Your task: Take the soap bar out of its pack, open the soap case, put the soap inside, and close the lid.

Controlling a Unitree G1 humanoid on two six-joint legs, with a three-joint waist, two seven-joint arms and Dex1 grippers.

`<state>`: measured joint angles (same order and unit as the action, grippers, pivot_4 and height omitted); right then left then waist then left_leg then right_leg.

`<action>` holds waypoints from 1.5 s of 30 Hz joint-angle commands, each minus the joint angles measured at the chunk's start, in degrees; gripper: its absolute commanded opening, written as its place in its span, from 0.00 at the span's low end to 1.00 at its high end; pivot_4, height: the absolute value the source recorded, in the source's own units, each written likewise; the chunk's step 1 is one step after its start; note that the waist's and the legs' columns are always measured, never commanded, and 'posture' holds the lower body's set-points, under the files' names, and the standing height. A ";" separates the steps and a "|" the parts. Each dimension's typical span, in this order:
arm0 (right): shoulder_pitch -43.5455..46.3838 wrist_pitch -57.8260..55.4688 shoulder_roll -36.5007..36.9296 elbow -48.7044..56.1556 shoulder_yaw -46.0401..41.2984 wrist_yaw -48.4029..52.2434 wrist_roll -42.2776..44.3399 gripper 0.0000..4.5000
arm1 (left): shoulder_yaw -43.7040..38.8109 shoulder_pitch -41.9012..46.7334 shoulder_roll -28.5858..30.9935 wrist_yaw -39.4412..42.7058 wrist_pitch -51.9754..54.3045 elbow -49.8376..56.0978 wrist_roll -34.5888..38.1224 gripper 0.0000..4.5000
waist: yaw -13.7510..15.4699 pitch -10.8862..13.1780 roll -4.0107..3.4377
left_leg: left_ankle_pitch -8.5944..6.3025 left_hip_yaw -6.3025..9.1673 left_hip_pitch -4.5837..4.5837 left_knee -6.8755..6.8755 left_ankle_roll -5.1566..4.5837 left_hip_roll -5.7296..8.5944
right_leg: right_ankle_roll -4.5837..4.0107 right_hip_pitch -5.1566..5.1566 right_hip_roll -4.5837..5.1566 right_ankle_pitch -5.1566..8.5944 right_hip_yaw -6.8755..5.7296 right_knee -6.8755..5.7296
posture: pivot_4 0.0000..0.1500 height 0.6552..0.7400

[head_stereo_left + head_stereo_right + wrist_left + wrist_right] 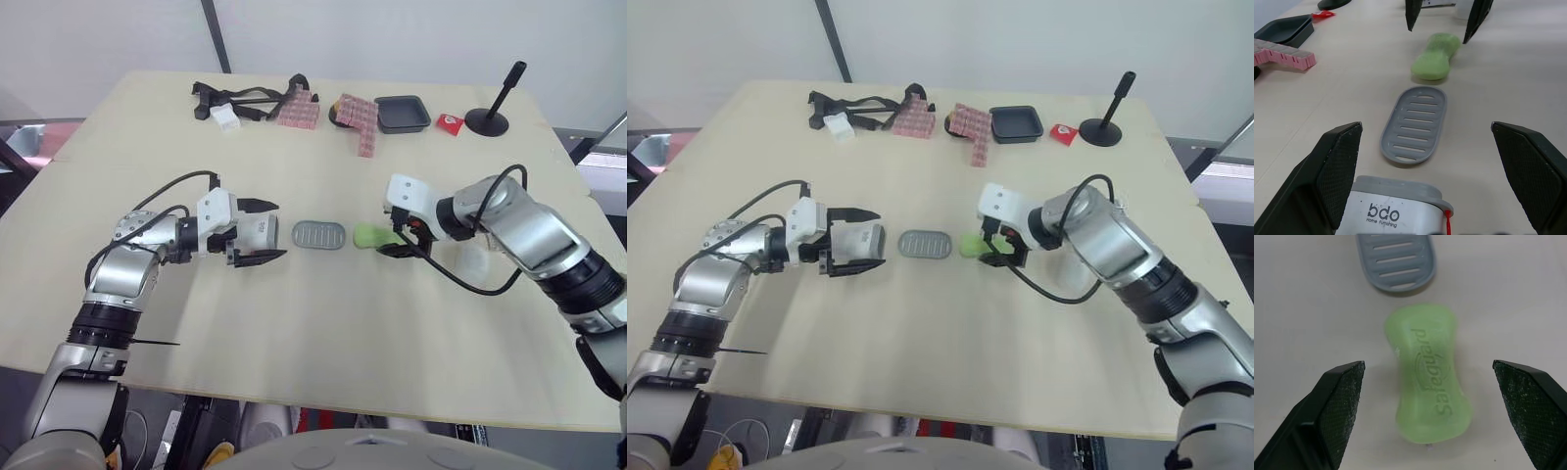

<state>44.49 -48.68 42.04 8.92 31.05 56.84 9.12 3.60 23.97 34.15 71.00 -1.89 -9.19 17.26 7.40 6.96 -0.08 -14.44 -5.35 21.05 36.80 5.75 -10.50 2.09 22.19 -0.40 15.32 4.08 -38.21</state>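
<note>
The green soap bar (1427, 396) lies bare on the table, just right of the grey slotted tray (318, 234). My right gripper (395, 238) is open and low over the soap, one finger on each side without touching it. On the left, my left gripper (280, 229) is open and points at the tray. Between the bases of its fingers sits the white soap case with a grey lid (1396, 208). The case rests against one finger, with a gap to the other. Soap (1436, 56) and tray (1415, 125) line up ahead of that gripper.
Along the far edge are a black strap bundle (235, 98), a small white box (225, 118), pink blocks (299, 111) (360, 123), a black tray (402, 114), a red packet (450, 121) and a black stand (488, 119). Bare tabletop lies in front of both grippers.
</note>
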 commanded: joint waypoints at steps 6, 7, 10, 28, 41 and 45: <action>4.91 2.96 -3.55 -6.02 4.57 2.27 -6.41 1.00 | -0.94 -0.93 0.63 -1.59 -0.43 3.12 0.15 1.00 | -0.19 0.00 0.00 | 0.00 -0.01 0.00 0.03 0.01 0.00 | 0.00 0.03 0.01 0.00 -0.01 -0.06 | 1.00 1.00; 5.40 2.70 -4.30 -6.85 4.72 2.45 -6.69 1.00 | -0.94 -1.09 0.63 -1.83 -0.57 3.23 0.03 1.00 | -0.27 0.00 0.00 | 0.01 -0.01 0.01 0.03 0.00 0.00 | 0.00 0.03 0.01 0.00 -0.01 -0.06 | 1.00 1.00; 6.16 2.69 -5.50 -8.72 5.76 3.40 -8.30 1.00 | -1.05 -1.48 0.76 -2.21 -0.61 3.59 0.03 1.00 | -0.44 0.00 0.00 | 0.01 -0.01 0.02 0.03 0.01 -0.01 | -0.01 0.05 0.01 0.00 -0.01 -0.09 | 1.00 1.00; 5.97 2.99 -6.75 -9.89 5.14 5.38 -11.11 1.00 | -0.94 -1.59 0.92 -2.44 -0.59 3.73 0.15 1.00 | -0.64 0.00 0.00 | 0.02 -0.02 0.00 0.06 -0.01 -0.02 | -0.01 0.10 0.03 0.00 -0.02 -0.14 | 1.00 1.00; 5.84 3.01 -6.97 -9.93 4.87 5.72 -11.62 1.00 | -0.94 -1.59 0.92 -2.44 -0.59 3.74 0.15 1.00 | -0.66 0.00 0.00 | 0.02 -0.02 0.00 0.07 -0.01 -0.02 | -0.02 0.10 0.03 0.00 -0.02 -0.16 | 1.00 1.00; 5.83 3.01 -6.98 -9.93 4.86 5.74 -11.65 1.00 | -0.95 -1.59 0.92 -2.44 -0.59 3.74 0.15 1.00 | -0.66 0.00 0.00 | 0.02 -0.02 0.00 0.07 -0.01 -0.02 | -0.02 0.10 0.02 0.00 -0.02 -0.16 | 1.00 1.00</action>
<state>49.54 -46.12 35.00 -1.68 37.54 62.31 -1.80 3.56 22.32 34.16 68.76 -1.85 -7.47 17.23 6.73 6.96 -0.07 -14.43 -5.37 21.05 36.87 5.74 -10.52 2.07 22.30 -0.38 15.33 4.07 -38.38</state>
